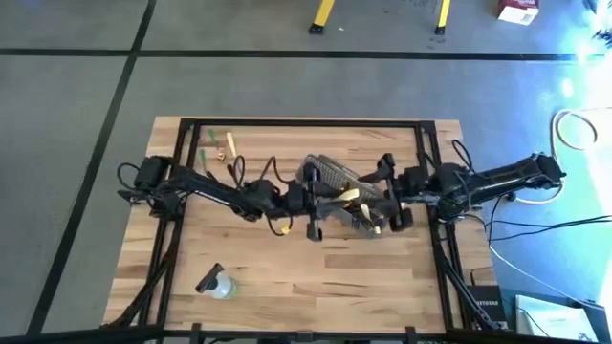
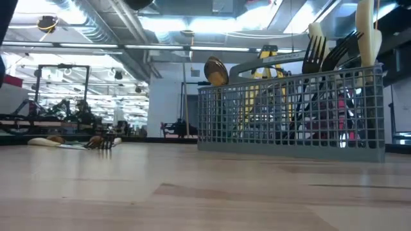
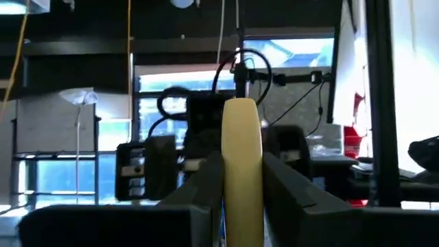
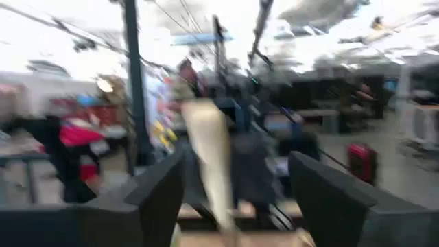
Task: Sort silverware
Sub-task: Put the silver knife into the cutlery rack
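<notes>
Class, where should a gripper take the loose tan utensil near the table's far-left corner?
Probably mid-handle, from straight above, fingers closing across its narrow width: the tan utensil lies flat on the table. Left gripper, holding a pale handle, and right gripper are over the basket.

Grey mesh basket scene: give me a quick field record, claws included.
basket: grey wire-mesh basket standing mid-table, black forks and pale utensils upright inside
left claw: shut on a pale tan utensil handle, beside the basket
right claw: fingers spread, a pale tan utensil between them; grip unclear
loose utensils: green and tan pieces at the table's far left corner
other: small clear bottle near the front edge
</notes>
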### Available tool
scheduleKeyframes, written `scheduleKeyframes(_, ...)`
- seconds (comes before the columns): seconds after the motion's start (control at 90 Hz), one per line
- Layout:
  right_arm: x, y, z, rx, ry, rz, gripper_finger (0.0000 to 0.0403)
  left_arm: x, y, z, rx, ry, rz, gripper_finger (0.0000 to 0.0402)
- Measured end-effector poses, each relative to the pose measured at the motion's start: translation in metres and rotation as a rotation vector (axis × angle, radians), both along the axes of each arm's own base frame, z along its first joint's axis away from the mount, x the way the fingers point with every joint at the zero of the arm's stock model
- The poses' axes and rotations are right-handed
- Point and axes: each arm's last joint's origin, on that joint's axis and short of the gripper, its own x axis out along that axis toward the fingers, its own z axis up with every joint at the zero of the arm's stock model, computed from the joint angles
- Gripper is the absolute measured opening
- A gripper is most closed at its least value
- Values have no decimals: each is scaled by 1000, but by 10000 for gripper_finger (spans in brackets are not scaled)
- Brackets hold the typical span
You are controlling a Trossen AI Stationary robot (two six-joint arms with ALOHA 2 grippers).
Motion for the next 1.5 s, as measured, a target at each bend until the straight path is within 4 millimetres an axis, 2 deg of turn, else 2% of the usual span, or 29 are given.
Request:
scheduleKeyframes(0.278,22,-4,-8,15,-34,12,255,1,3,-1,-1,7,7,56)
scheduleKeyframes(0.522,28,-2,-9,8,-86,27,252,1,3,-2,-3,26,16,56)
scheduleKeyframes(0.744,33,-1,-11,-13,-90,20,207,1,3,-2,-5,25,19,56)
scheduleKeyframes(1.089,53,3,-5,-53,-64,43,136,2,3,-4,-3,47,21,56)
scheduleKeyframes(1.5,51,3,-4,-32,-43,92,124,2,0,-5,-2,52,15,56)
